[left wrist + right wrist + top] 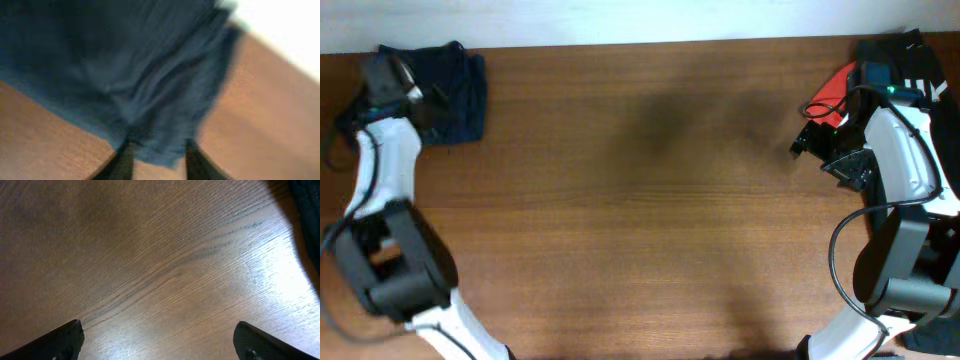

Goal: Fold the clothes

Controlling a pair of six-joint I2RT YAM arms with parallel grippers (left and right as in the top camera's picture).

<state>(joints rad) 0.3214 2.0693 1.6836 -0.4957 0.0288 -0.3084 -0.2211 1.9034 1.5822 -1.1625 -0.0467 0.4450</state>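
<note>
Depth of bite is mattering here, we are judging: our left tool (159, 162) is straddling the hem of the navy garment (455, 85) at ten o'clock on the worktop (650, 200), grip unclear, right tool (160, 340) gaping wide.

Wide brown wood-grain tabletop (650, 200) across nearly the whole overhead view, grain running left to right. Soft darker shadow (690, 120) right of centre, toward the far edge. Narrow strip of plain white wall (620, 20) beyond that edge. Right wrist view, close up: fine wavy grain lines on a slant, pale glossy patch of reflected light (280, 280) at the right. Left wrist view blurred: same brown wood, white at the upper right corner.
</note>
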